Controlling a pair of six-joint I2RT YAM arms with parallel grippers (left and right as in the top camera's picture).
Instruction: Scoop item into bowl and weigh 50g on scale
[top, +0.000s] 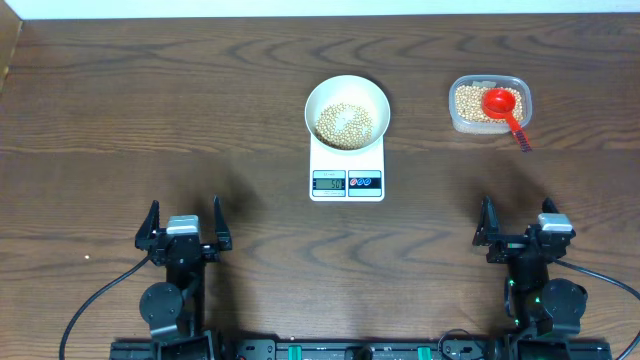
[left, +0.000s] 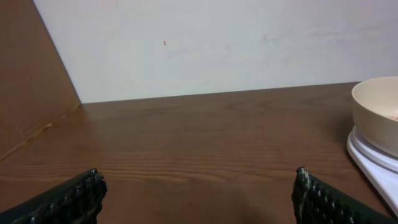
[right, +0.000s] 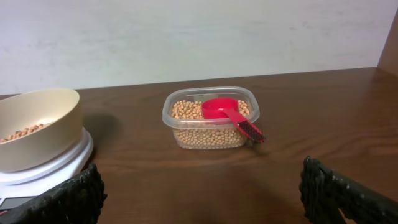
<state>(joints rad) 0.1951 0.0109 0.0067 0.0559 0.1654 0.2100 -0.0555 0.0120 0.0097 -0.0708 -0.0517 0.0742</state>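
At the middle of the table (top: 150, 110), the white bowl (top: 312, 100) sits on the scale (top: 347, 165), both arms drawn back.
A low heap of tan beans (top: 345, 123) lies in the bowl, and the scale's display faces the arms, its digits too small to read. Well to the right stands a clear plastic tub (top: 455, 118) with more of the same beans, a red scoop (top: 500, 101) resting in it, handle out over the near-right corner. The left gripper (top: 184, 208) and the right gripper (top: 517, 208) sit by the near edge, well apart from bowl and tub, each with jaws spread wide and nothing between them.
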